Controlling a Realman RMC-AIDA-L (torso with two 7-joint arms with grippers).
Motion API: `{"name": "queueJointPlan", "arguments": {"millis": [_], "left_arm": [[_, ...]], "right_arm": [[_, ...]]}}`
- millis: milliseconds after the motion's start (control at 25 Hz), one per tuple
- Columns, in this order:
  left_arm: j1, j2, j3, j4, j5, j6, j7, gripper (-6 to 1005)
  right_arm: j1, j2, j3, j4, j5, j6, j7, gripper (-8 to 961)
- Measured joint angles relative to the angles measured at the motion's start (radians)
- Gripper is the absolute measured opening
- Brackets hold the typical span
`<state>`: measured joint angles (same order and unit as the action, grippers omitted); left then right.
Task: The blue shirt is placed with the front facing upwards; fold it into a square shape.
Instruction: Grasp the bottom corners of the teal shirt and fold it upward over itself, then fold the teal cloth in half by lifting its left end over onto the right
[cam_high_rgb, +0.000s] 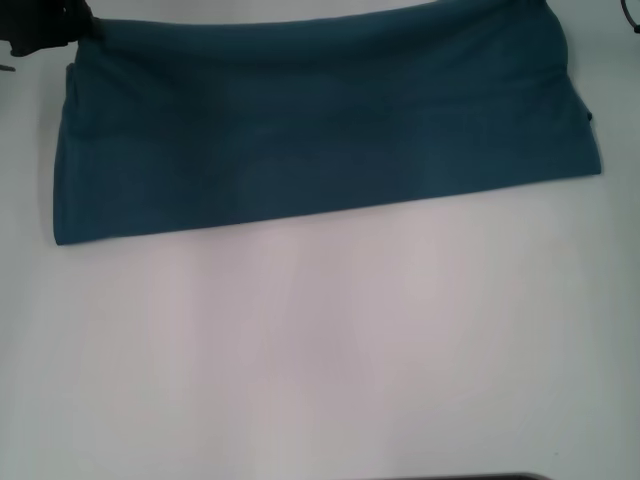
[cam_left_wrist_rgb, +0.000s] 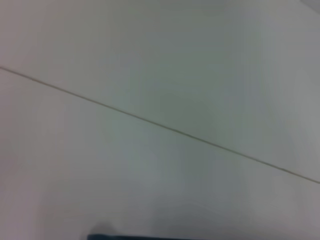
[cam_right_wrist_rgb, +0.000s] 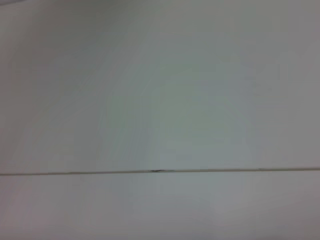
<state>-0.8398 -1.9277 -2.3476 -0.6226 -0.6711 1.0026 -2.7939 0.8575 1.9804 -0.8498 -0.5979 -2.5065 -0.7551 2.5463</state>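
The blue shirt (cam_high_rgb: 320, 130) lies on the white table (cam_high_rgb: 320, 350) as a long folded band across the far side in the head view. Its plain teal cloth faces up; collar, label and print are hidden. Its near edge runs slightly slanted, lower on the left. My left gripper (cam_high_rgb: 45, 25) is a dark shape at the shirt's far left corner, touching the cloth there. A thin sliver of the blue shirt (cam_left_wrist_rgb: 107, 237) shows at the edge of the left wrist view. My right gripper is out of view.
The white table surface fills the near half of the head view. A thin seam line (cam_left_wrist_rgb: 160, 125) crosses the white surface in the left wrist view, and a seam line (cam_right_wrist_rgb: 160, 171) also shows in the right wrist view. A dark edge (cam_high_rgb: 480, 477) lies at the table's front.
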Motion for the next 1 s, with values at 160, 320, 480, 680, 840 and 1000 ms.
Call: {"name": "queueJointPlan", "arguments": {"millis": [160, 320, 480, 680, 840, 1000], "left_arm": [[0.000, -0.002, 0.000, -0.001, 0.000, -0.004, 0.003, 15], [-0.001, -0.007, 0.001, -0.002, 0.001, -0.007, 0.005, 15], [-0.002, -0.006, 0.001, -0.001, 0.001, 0.000, 0.003, 16], [0.025, -0.007, -0.016, 0.001, 0.004, -0.003, -0.021, 68], [0.050, -0.003, -0.041, 0.000, -0.001, -0.007, -0.029, 173], [0.079, -0.002, -0.069, -0.031, -0.007, 0.014, -0.021, 304]], "right_arm": [[0.000, 0.000, 0.000, 0.000, 0.000, 0.005, 0.000, 153], [0.000, 0.000, -0.001, 0.000, 0.000, 0.006, -0.006, 164], [0.008, -0.016, -0.024, 0.003, -0.014, -0.020, 0.016, 174], [0.018, -0.042, -0.023, 0.004, -0.093, -0.042, 0.095, 188], [0.014, -0.061, -0.017, 0.004, -0.109, -0.053, 0.112, 260], [0.006, -0.084, 0.025, -0.006, -0.092, -0.117, 0.100, 393]]}}
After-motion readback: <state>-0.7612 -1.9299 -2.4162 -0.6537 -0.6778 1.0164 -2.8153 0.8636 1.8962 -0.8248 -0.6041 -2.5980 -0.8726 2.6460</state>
